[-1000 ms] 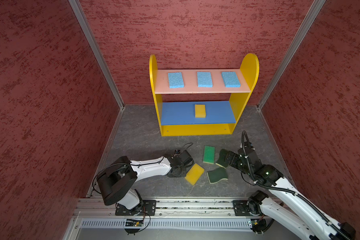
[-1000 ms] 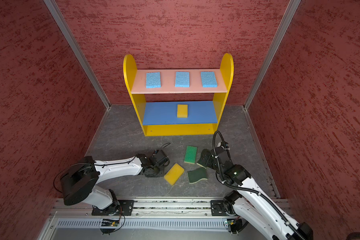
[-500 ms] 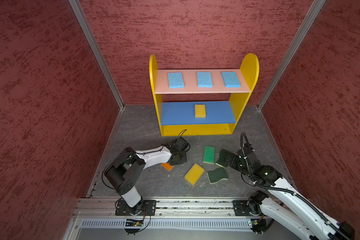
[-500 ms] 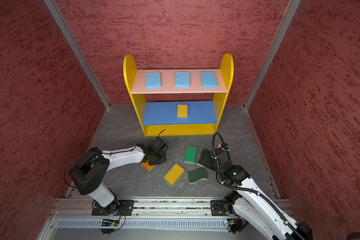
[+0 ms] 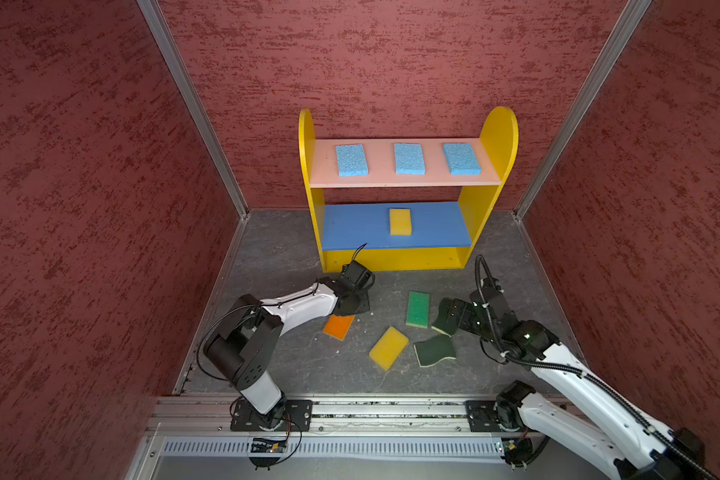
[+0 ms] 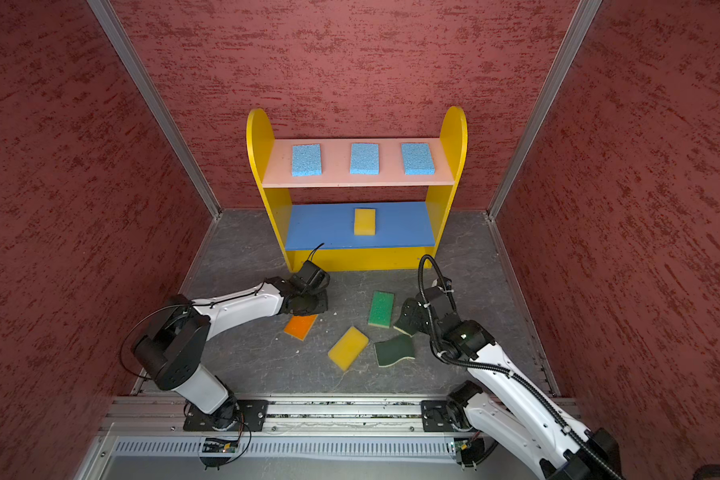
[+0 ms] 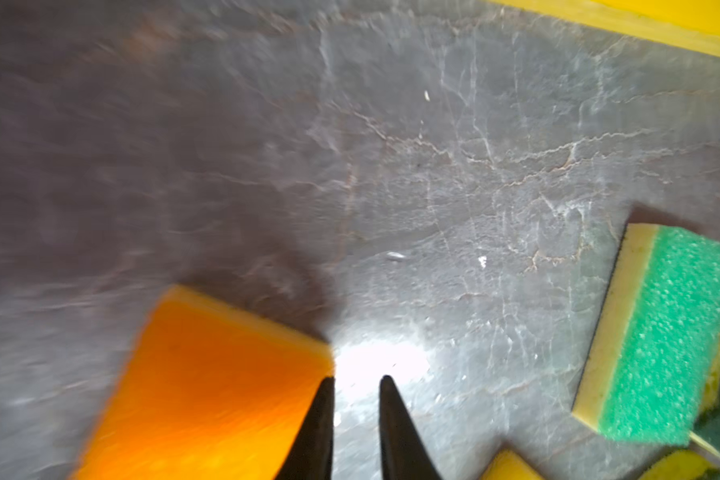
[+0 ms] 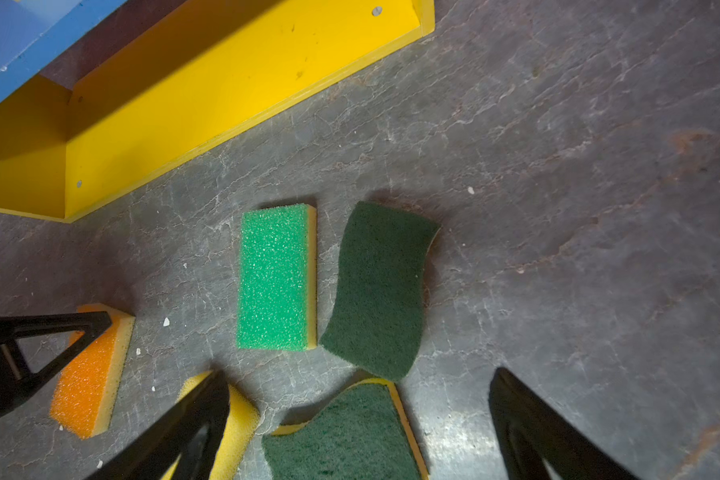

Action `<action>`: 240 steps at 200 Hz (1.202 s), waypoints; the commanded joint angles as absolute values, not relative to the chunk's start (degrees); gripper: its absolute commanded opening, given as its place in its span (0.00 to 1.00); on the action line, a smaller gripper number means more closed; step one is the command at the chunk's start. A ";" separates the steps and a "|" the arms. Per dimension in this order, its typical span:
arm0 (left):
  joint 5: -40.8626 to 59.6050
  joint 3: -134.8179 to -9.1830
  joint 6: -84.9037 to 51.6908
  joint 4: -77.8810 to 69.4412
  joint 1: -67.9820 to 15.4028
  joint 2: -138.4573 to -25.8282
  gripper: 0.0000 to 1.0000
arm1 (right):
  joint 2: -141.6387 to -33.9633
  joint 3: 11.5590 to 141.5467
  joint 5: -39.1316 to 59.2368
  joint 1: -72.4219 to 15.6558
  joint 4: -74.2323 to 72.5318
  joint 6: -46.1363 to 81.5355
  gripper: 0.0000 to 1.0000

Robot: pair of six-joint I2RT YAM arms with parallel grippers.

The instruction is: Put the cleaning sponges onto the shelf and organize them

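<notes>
The left gripper hangs low over the grey stone-patterned floor, its black tips only slightly parted with nothing between them. The orange-topped rectangular sponge lies loose, flat on the floor, below and beside the tips. The right gripper is spread wide and empty. A dark green wavy-edged sponge lies just ahead of its fingers, a second dark green wavy sponge beneath them, and a bright green-topped rectangular sponge alongside. A plain yellow foam sponge lies roughly between the two grippers. Beyond both stands the small yellow-sided shelf, with three light blue porous sponges in a row on its pink upper board. A yellow rectangular sponge sits on the blue middle board. By my count four are placed and five are left on the floor.
</notes>
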State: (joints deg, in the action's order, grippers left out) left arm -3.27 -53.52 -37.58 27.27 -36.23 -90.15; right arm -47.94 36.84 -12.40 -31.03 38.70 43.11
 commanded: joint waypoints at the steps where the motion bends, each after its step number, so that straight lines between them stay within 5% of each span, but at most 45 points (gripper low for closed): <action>1: -5.32 -50.89 -35.63 30.19 -34.18 -83.78 0.29 | -48.09 37.09 -13.11 -30.77 36.59 42.58 0.99; 97: -6.88 -45.11 -39.12 34.54 -20.54 -77.57 0.15 | -46.86 37.74 -11.88 -30.76 37.42 44.09 0.99; 240: -6.85 -41.40 -41.49 30.94 -20.50 -82.62 0.11 | -47.73 38.60 -12.32 -30.76 37.84 44.33 0.99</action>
